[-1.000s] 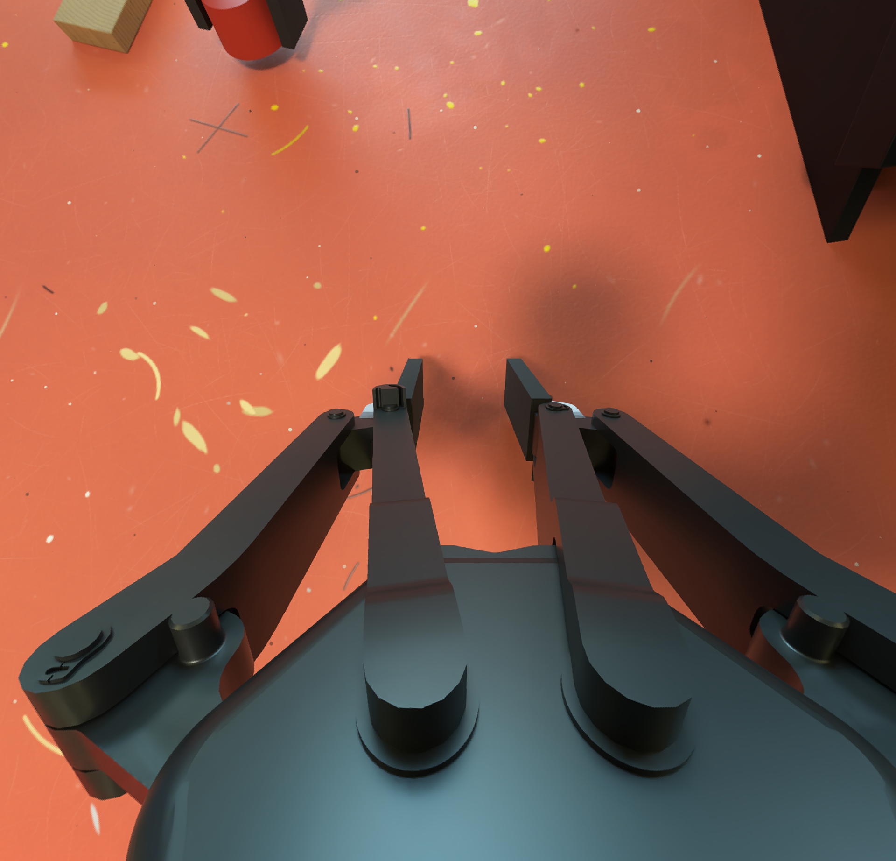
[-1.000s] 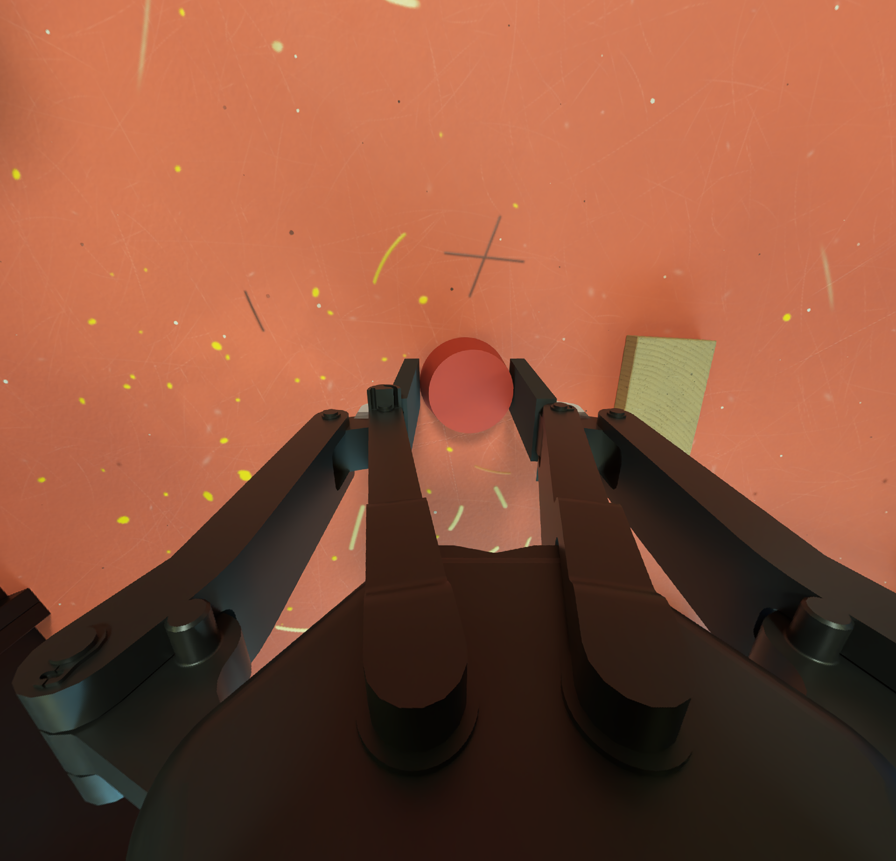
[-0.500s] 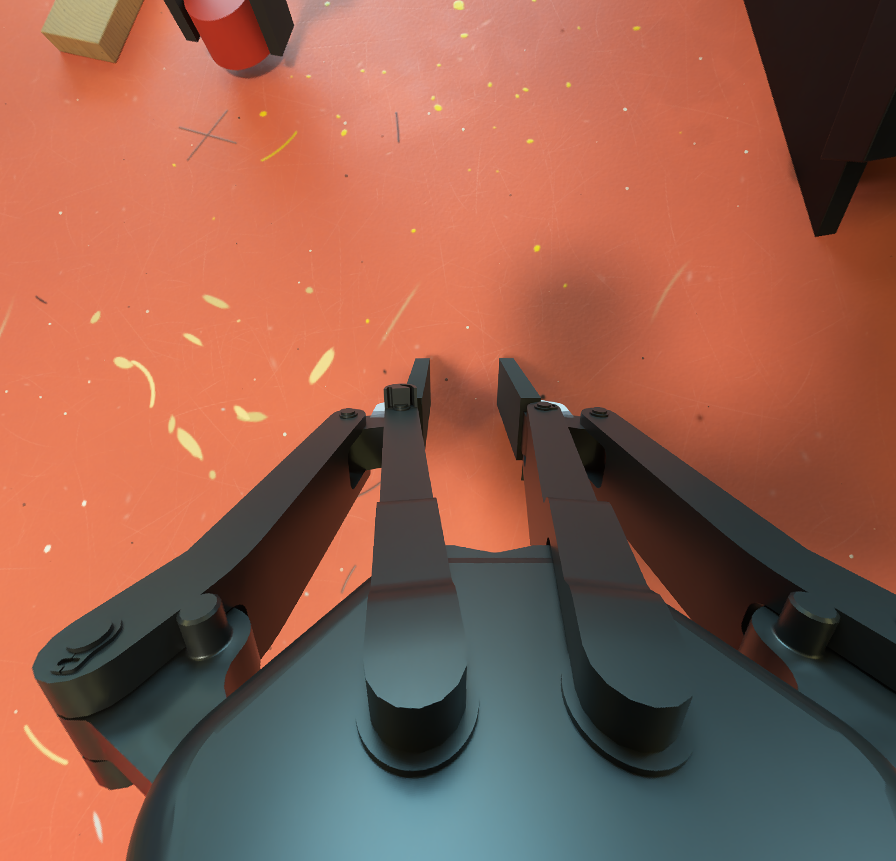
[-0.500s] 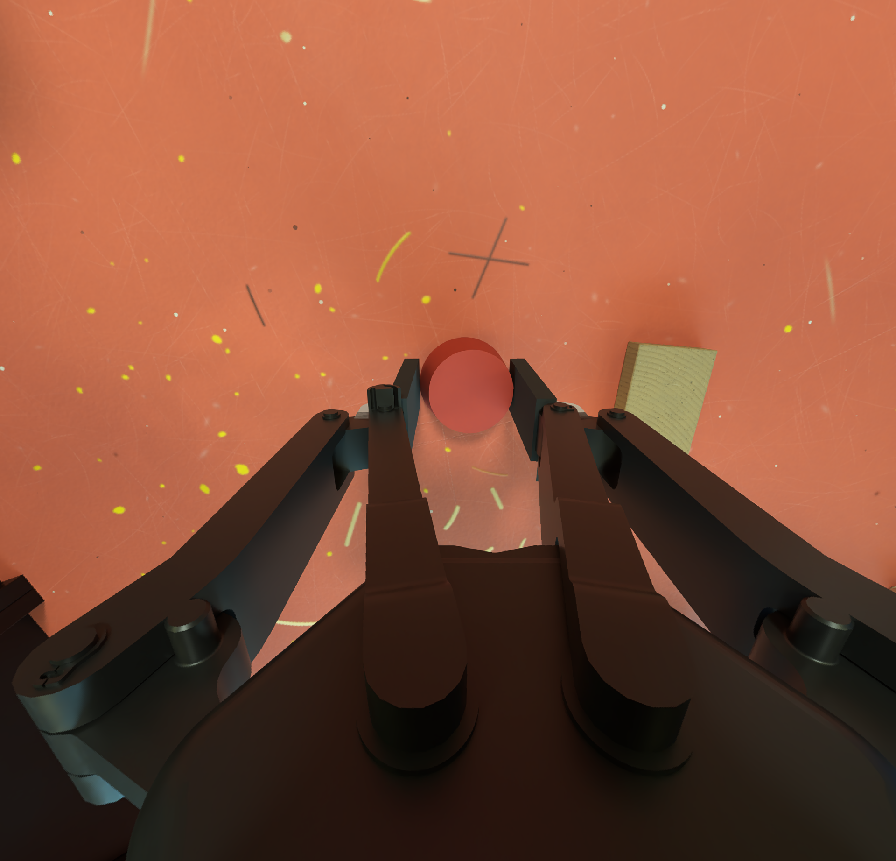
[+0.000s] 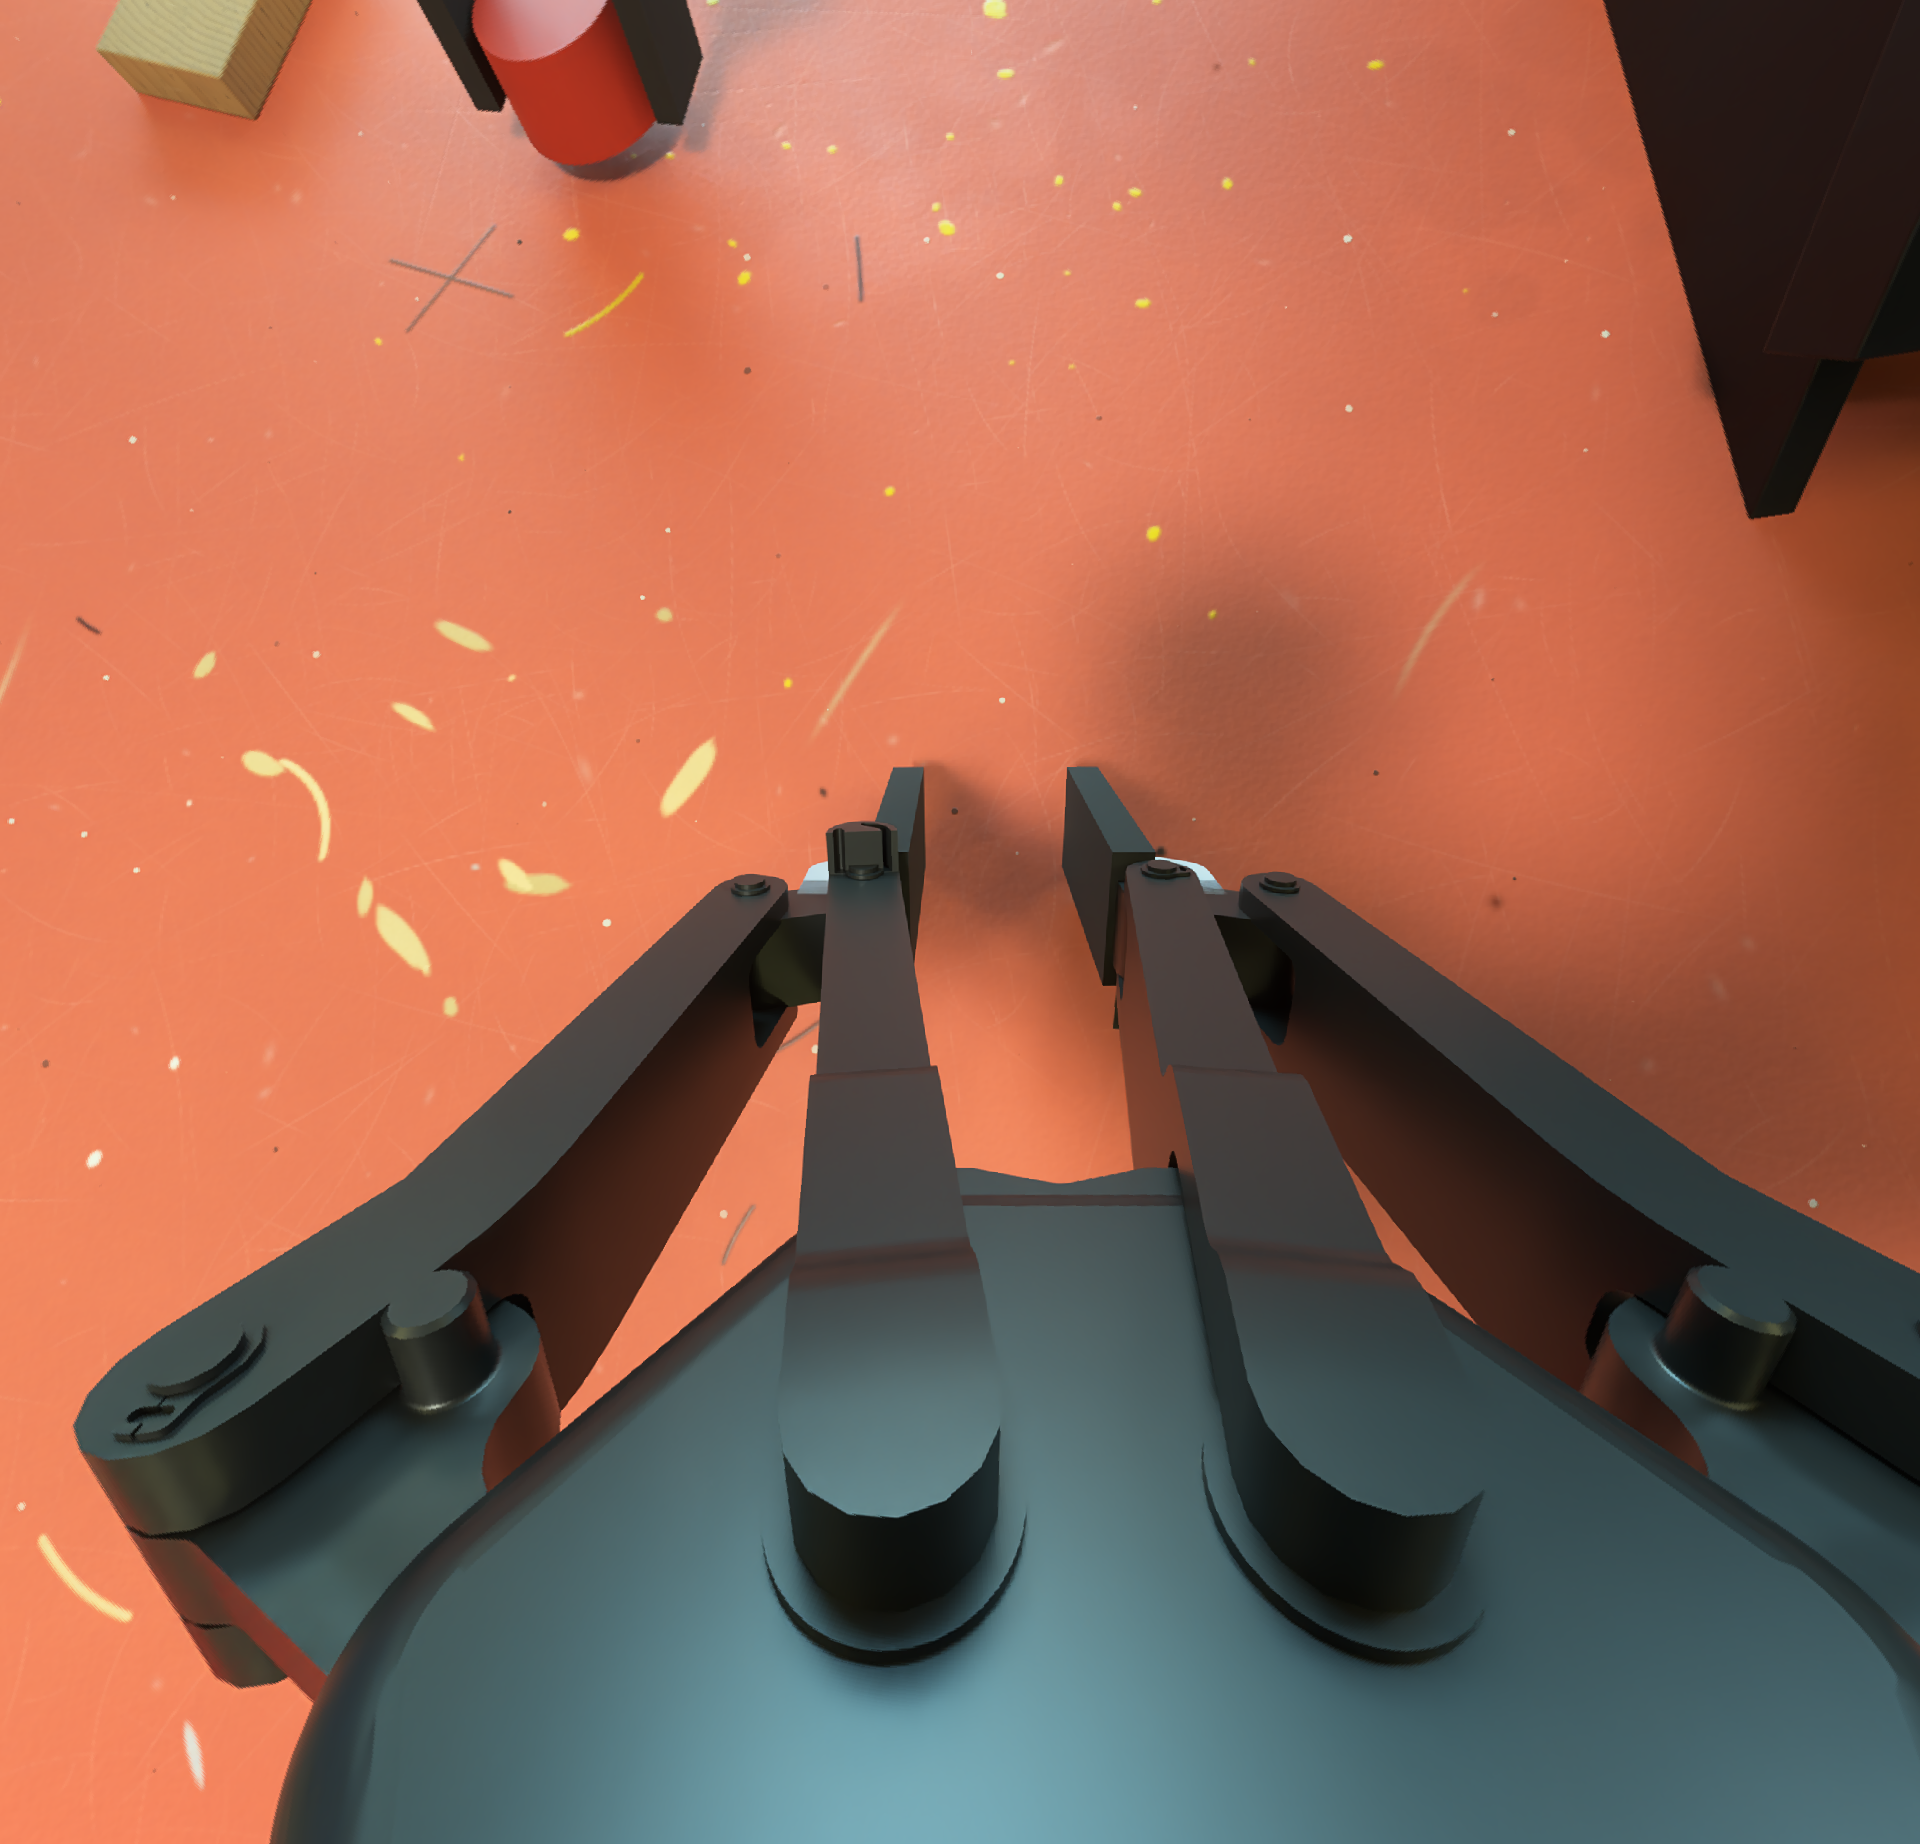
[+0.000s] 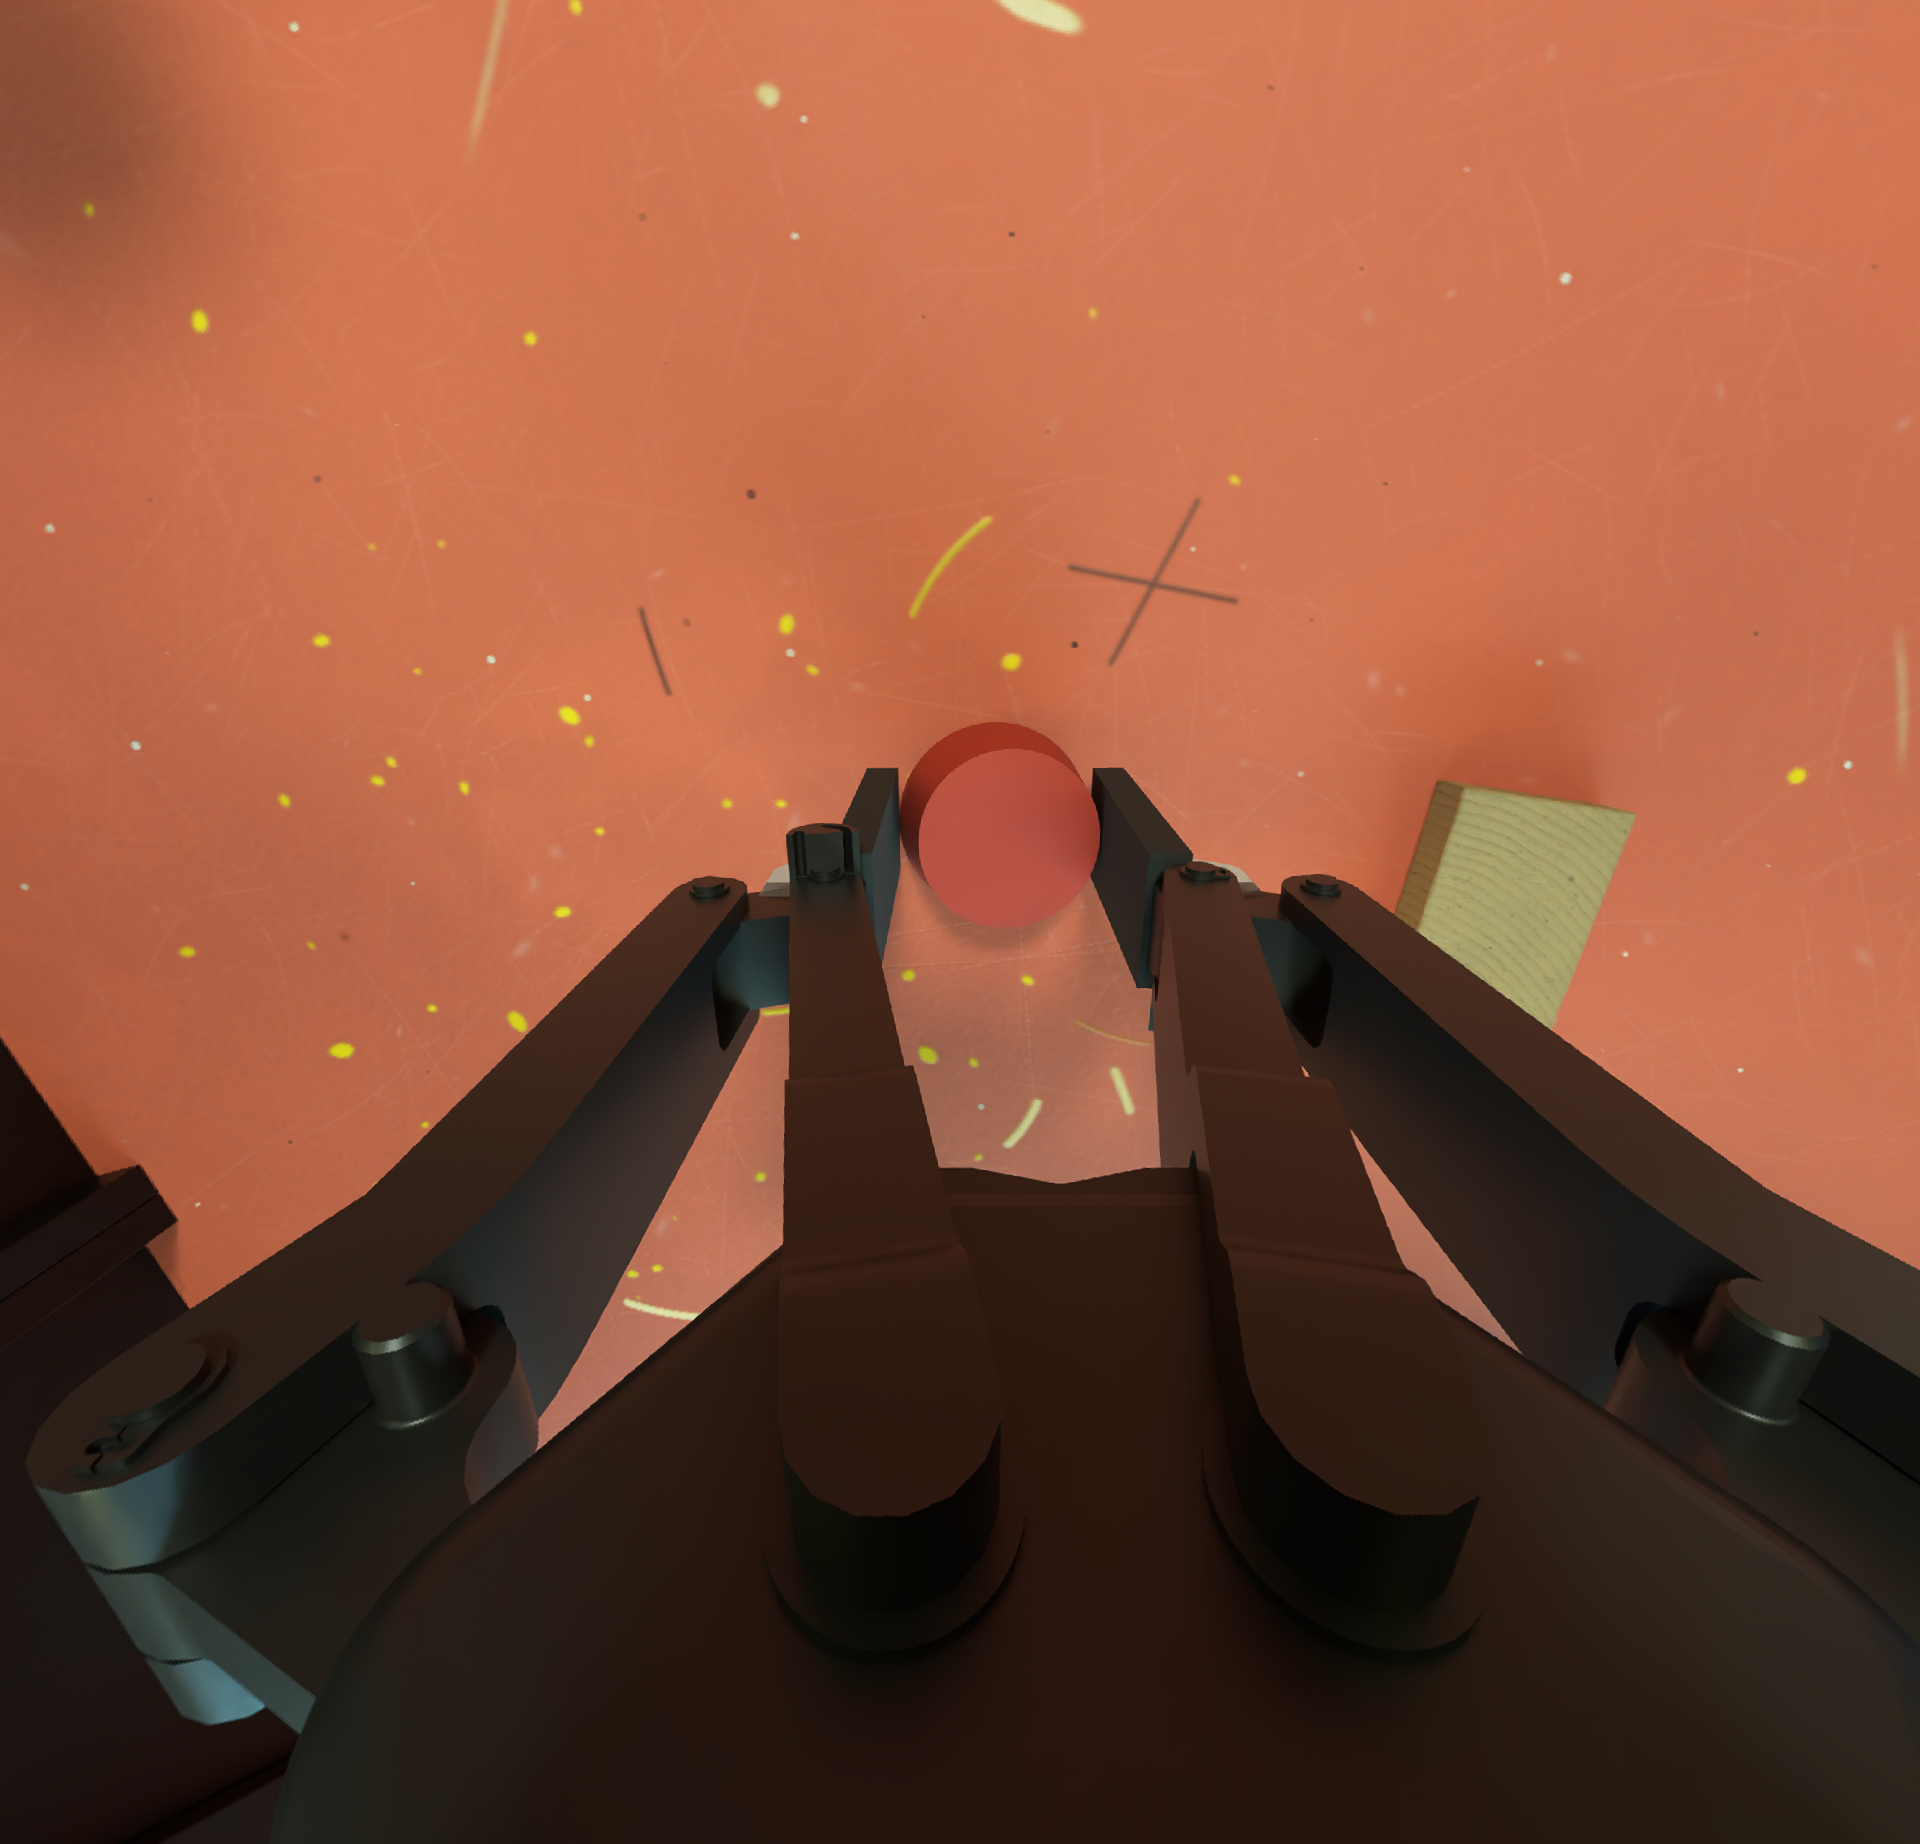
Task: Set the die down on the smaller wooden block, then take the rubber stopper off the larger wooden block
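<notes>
A red rubber stopper (image 6: 1008, 844) sits between the pads of my right gripper (image 6: 995, 828), which is shut on its sides, low over the orange table. A pale wooden block (image 6: 1507, 911) lies on the table just right of it, apart from the stopper. In the left wrist view the same stopper (image 5: 566, 59) shows at the top left between the right gripper's fingers (image 5: 655, 18), with the block (image 5: 213, 12) beside it. My left gripper (image 5: 994, 828) is empty with a narrow gap between its pads, above bare table. No die or second block is in view.
The orange table (image 5: 935, 444) is speckled with yellow flecks and has a thin cross mark (image 5: 449, 277). A dark boxy structure (image 5: 1766, 184) stands at the right of the left wrist view and shows at the lower left of the right wrist view (image 6: 62, 1254).
My left gripper's pads have drawn a little closer together. The right gripper still holds the stopper; the block and cross mark have slid right in its view.
</notes>
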You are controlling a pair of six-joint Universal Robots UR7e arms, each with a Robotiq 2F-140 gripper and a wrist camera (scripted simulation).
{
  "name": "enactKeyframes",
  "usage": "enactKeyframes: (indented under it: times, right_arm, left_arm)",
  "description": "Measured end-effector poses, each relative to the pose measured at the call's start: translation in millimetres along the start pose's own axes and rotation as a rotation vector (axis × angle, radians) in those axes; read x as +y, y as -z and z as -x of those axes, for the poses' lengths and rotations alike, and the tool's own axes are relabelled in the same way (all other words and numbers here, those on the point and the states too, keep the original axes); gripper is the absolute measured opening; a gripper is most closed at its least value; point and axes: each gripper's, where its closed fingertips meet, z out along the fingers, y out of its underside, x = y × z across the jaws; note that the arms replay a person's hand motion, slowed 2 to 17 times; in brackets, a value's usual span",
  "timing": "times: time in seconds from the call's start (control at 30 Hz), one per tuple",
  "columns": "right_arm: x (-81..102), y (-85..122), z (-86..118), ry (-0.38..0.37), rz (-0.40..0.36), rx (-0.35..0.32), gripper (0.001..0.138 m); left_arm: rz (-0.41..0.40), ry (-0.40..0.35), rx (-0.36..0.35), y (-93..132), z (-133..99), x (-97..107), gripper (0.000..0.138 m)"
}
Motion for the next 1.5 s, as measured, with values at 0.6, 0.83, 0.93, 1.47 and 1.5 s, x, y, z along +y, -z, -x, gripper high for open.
enactKeyframes:
  times: [0.6,0.83,0.93,1.47,1.5]
  right_arm:
    - [-0.8,-1.1,14.9,0.087,0.062,0.031,0.049]
    - [-2.2,-0.6,-12.8,-0.039,0.033,0.053,0.049]
    - [-3.6,-0.8,-22.8,-0.092,0.009,0.048,0.049]
    - [-5.0,-0.6,6.0,0.022,0.06,-0.026,0.049]
    - [-4.9,-0.7,8.1,0.038,0.068,-0.026,0.049]
  left_arm:
    - [-0.008,-0.019,0.003,0.0,-2.5,-1.1,0.031]
    - [-0.009,-0.011,-0.005,-0.5,-1.2,-1.7,0.031]
    - [-0.01,-0.008,-0.005,-0.4,-0.8,-1.5,0.031]
    - [-0.019,-0.007,-0.004,-0.1,-0.5,-0.9,0.031]
    - [-0.02,-0.007,-0.003,0.0,-0.5,-1.0,0.031]
